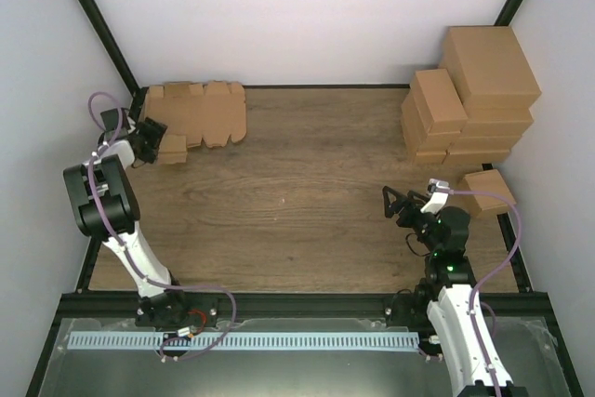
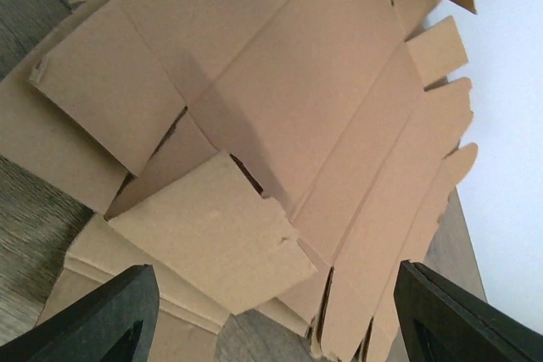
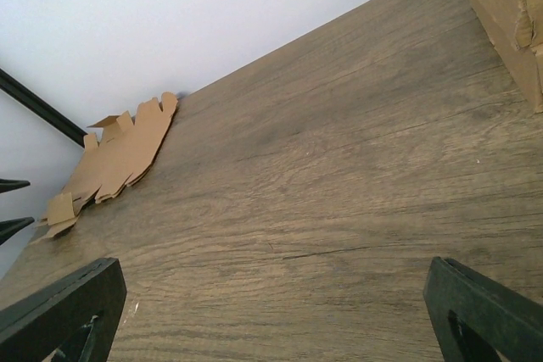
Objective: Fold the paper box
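A pile of flat notched brown cardboard blanks [image 1: 200, 111] lies at the back left corner of the table. The paper box [image 2: 212, 226] seems to be the thin top sheet, lying askew on the pile with its flaps slightly raised; one flap sticks out at the pile's near left corner [image 1: 172, 148]. My left gripper [image 1: 149, 141] is open and empty, its jaws wide either side of that flap [image 2: 276, 328], touching nothing. My right gripper [image 1: 395, 204] is open and empty over bare wood at the right [image 3: 280, 320], far from the pile [image 3: 119, 158].
A stack of bigger closed brown cartons [image 1: 469, 104] stands at the back right, with a single small carton [image 1: 488, 191] nearer my right arm. A carton's edge shows in the right wrist view [image 3: 509, 14]. White walls and black frame posts enclose the table.
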Motion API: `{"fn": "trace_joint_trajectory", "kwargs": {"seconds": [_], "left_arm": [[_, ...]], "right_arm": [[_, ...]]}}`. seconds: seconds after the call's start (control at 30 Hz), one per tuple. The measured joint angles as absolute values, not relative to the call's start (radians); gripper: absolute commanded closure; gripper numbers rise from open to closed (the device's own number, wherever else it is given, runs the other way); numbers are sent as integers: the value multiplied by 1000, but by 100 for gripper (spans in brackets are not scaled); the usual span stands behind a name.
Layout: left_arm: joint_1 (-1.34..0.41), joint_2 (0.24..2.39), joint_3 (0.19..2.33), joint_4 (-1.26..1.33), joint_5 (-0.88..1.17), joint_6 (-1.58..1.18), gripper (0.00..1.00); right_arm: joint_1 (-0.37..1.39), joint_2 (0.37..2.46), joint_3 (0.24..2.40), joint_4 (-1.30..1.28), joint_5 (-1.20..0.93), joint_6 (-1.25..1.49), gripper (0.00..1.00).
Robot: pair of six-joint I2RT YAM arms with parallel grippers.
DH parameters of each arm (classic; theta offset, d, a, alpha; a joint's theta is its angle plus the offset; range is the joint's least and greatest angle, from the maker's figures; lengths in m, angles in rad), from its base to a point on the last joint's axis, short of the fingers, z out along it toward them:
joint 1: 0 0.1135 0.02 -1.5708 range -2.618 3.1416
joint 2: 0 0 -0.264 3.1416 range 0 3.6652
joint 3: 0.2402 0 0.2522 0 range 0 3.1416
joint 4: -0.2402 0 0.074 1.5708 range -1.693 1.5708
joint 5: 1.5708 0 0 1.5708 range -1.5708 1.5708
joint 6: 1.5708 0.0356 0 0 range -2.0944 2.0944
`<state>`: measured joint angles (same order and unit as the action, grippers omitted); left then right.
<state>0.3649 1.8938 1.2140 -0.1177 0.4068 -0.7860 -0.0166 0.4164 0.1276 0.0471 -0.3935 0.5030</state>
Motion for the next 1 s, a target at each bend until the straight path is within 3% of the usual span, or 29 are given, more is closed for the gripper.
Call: {"fn": "trace_joint_trajectory", "kwargs": {"seconds": [0.3,1.0], "left_arm": [[365,1992,1332,-279,379,-929,10],[297,2184,1719,-609,197,-1130,9]], "right_arm": [[-17,416,128,53,-393,507,0],[-17,416,128,53,-393,508,0]]}}
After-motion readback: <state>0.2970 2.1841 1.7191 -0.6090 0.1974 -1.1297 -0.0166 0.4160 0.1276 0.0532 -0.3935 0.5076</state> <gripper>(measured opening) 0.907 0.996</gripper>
